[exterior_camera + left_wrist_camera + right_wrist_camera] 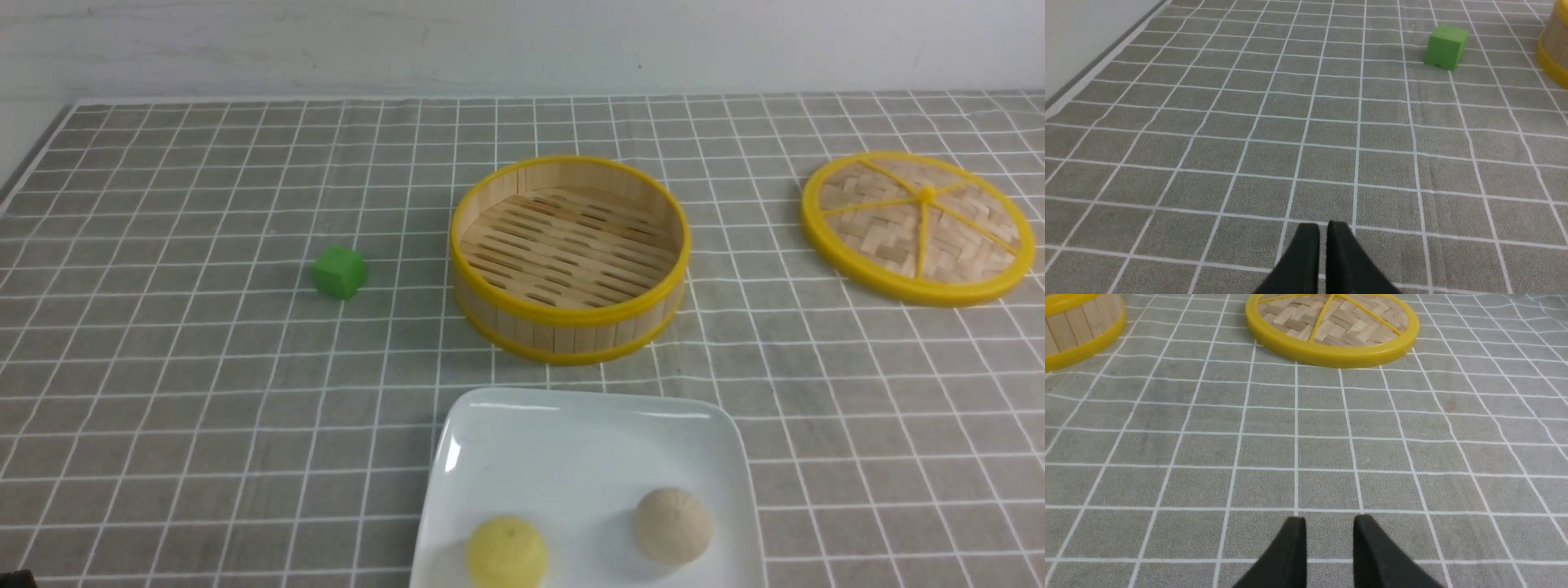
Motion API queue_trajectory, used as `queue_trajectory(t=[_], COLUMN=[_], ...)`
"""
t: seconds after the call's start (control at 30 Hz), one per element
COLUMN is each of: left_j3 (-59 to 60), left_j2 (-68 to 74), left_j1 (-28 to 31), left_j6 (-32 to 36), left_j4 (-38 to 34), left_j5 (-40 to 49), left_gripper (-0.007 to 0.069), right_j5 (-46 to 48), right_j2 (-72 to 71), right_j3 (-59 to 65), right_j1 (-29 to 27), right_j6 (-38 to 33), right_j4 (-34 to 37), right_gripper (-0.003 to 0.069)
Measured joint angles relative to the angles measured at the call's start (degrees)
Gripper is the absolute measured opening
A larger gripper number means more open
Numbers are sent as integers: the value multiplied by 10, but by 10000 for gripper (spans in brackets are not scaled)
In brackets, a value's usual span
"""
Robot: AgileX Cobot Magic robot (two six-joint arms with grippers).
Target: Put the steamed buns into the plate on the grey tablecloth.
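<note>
Grey tablecloth [204, 457], ruled with thin white squares, spreads beneath both pincers and runs forward to a pale wall [522, 49]. Between the two pincers' sides, the white plate [571, 441] holds both steamed buns: the yellow bun [507, 553] nearer the left pincer, the beige bun [673, 526] nearer the right one, apart from each other. Each bun looks light and probably a little soft, its round surface apt to roll if nudged; a gentle grip across the widest part, from opposite sides, would suit best. The left pincer [1323, 228] is parted by just a narrow slit, with nothing in it; the right pincer [1329, 522] stands moderately parted, likewise holding nothing. Both arms point their tips forward over bare cloth, clear of the plate. With both buns already on it, the placing looks done, and neither pincer needs to reach in.
</note>
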Motion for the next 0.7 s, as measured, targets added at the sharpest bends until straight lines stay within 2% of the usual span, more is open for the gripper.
queue_trajectory(t=[0.7], left_j3=[0], left_j2=[0], left_j1=[-24], left_j6=[0], left_j4=[2], left_j5=[1], left_gripper=[66], right_j5=[0], right_j2=[0], right_j3=[0], right_j1=[0], right_j6=[0], right_j4=[0], right_gripper=[226])
